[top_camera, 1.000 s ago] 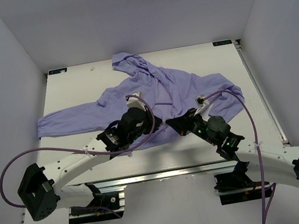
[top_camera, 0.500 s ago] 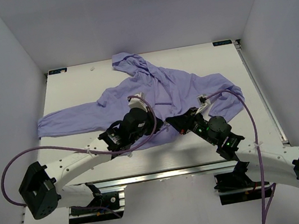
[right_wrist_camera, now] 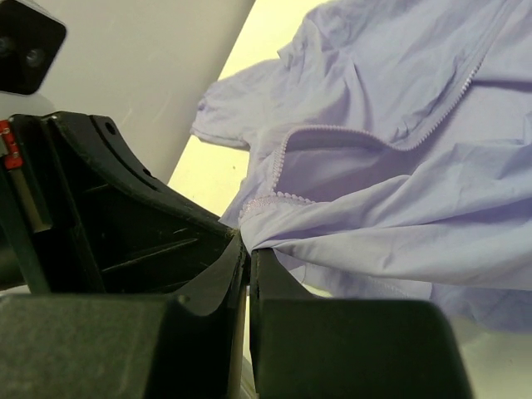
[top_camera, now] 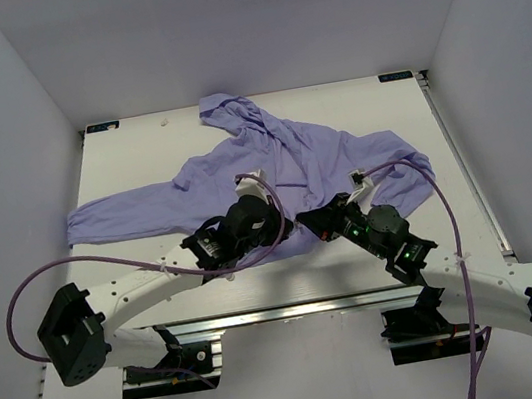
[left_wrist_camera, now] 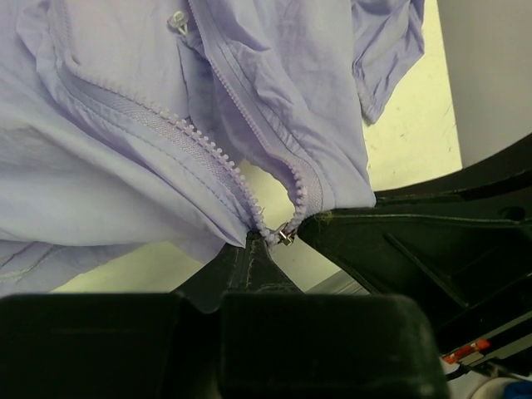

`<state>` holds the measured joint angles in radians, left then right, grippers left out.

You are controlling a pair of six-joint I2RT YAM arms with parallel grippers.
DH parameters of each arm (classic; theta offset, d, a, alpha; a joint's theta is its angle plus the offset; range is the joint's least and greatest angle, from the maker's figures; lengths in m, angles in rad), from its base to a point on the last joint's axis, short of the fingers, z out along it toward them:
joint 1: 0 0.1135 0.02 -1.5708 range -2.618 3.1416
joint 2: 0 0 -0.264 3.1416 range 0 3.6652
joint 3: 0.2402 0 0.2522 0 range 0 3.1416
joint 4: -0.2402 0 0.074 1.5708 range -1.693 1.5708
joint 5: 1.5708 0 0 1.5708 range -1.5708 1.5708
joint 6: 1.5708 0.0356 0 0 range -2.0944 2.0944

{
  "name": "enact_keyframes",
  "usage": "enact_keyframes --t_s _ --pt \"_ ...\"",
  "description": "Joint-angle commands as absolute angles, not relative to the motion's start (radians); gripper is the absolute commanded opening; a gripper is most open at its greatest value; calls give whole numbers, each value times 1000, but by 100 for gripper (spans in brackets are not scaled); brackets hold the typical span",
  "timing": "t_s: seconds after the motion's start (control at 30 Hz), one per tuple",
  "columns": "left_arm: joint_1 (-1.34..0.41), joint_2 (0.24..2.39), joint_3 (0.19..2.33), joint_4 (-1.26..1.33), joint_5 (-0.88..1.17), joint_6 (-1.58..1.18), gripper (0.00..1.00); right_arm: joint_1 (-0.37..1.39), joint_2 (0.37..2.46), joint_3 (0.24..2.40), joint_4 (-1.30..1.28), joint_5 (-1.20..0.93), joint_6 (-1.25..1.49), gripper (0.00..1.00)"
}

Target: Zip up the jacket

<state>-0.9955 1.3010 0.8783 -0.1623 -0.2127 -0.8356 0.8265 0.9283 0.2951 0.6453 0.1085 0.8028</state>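
The lavender jacket lies spread on the white table, hood at the back and sleeves out to both sides, its front zipper open. My left gripper is shut on the jacket's bottom hem at the left zipper tape, right by the small metal zipper end. Facing it, my right gripper is shut on the hem of the other front panel, next to its zipper teeth. The two grippers almost touch at the bottom of the zipper. A zipper pull shows higher up.
The white table is walled in by grey panels on three sides. Purple cables loop from both arms. A metal rail runs along the near edge. The jacket's left sleeve reaches toward the table's left edge.
The left arm has shifted a little toward the near edge and down, bringing its gripper and the hem along. Both grippers stay shut on the fabric.
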Motion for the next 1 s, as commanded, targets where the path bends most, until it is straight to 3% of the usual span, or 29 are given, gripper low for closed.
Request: enact_keyframes --t_s 0.0,0.97 --pt "-1026 1298 914 -192 -166 -810 0 822 913 354 635 91 822 0" --pt "-1178 1401 1032 -362 -291 -761 0 801 821 428 376 8 793 0"
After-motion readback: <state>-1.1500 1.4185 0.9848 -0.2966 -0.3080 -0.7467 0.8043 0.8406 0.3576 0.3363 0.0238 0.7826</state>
